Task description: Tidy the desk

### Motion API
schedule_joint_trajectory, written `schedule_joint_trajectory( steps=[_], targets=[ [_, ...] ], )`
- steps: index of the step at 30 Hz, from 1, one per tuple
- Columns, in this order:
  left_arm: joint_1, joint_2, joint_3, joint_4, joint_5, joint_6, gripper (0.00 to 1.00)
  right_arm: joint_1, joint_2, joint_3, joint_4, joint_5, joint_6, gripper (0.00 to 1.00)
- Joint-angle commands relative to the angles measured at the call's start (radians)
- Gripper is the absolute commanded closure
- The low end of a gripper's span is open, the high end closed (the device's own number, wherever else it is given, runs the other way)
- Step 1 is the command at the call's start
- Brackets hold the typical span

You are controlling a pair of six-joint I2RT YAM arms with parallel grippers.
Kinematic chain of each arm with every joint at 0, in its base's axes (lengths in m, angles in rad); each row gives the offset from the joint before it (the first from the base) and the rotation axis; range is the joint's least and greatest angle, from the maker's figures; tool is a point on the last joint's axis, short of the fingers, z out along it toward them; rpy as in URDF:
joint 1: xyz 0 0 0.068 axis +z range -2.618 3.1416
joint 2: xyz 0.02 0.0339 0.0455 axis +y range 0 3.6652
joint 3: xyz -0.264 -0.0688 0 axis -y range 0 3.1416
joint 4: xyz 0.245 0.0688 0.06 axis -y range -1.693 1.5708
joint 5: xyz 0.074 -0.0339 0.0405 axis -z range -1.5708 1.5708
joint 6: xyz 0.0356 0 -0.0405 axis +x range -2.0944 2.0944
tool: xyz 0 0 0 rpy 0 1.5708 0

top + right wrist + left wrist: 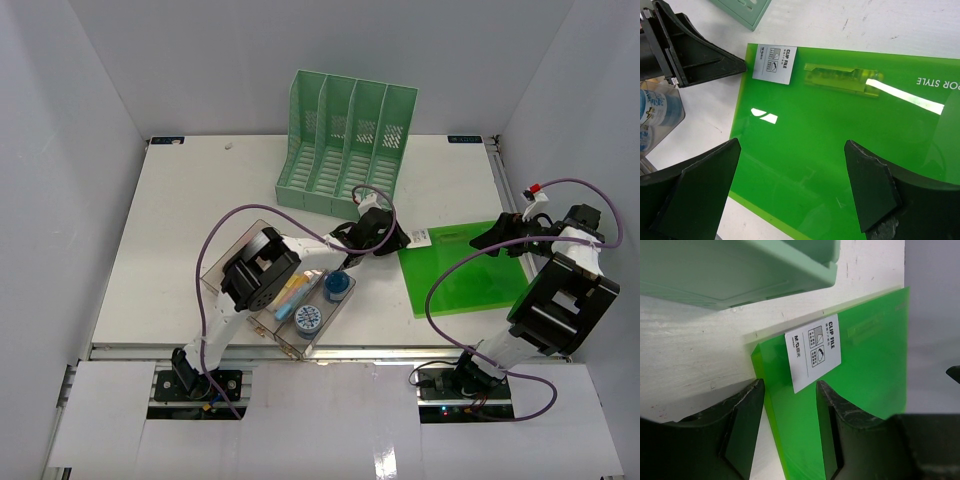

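Note:
The white desk (180,220) bears a flat green clip file folder (465,265) at the right. My left gripper (392,238) is open at the folder's left corner. In the left wrist view (789,385) its jaws straddle the folder's (865,365) left edge by the white label (812,352), one finger over the desk, one over the folder. My right gripper (492,243) is open and empty above the folder's middle. In the right wrist view (791,145) its jaws are spread wide over the folder (840,125), with the left gripper's fingers (695,50) at the label corner.
A green slotted file rack (345,140) stands at the back centre, close behind the left gripper (740,270). A clear compartmented tray (232,250) sits near the front edge under the left arm, holding blue round items (307,318) and small coloured pieces. Grey-white walls enclose the desk.

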Motion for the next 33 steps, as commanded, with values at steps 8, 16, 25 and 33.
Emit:
schedule_joint_trajectory(
  steps=[8,16,25,33],
  targets=[
    [0.026,0.019,-0.015,0.052,0.074,-0.048,0.73,-0.007,-0.011,0.039,-0.049,-0.048,-0.033,0.08],
    [0.038,0.004,-0.07,0.147,0.117,-0.064,1.0,-0.009,-0.02,0.031,-0.071,-0.045,-0.055,0.07],
    [0.053,-0.016,-0.109,0.22,0.219,-0.058,0.75,-0.008,-0.031,0.021,-0.071,-0.016,-0.093,0.06],
    [0.054,-0.084,-0.186,0.233,0.211,0.013,0.51,0.007,-0.063,-0.038,0.271,0.43,0.158,0.1]
  ],
)
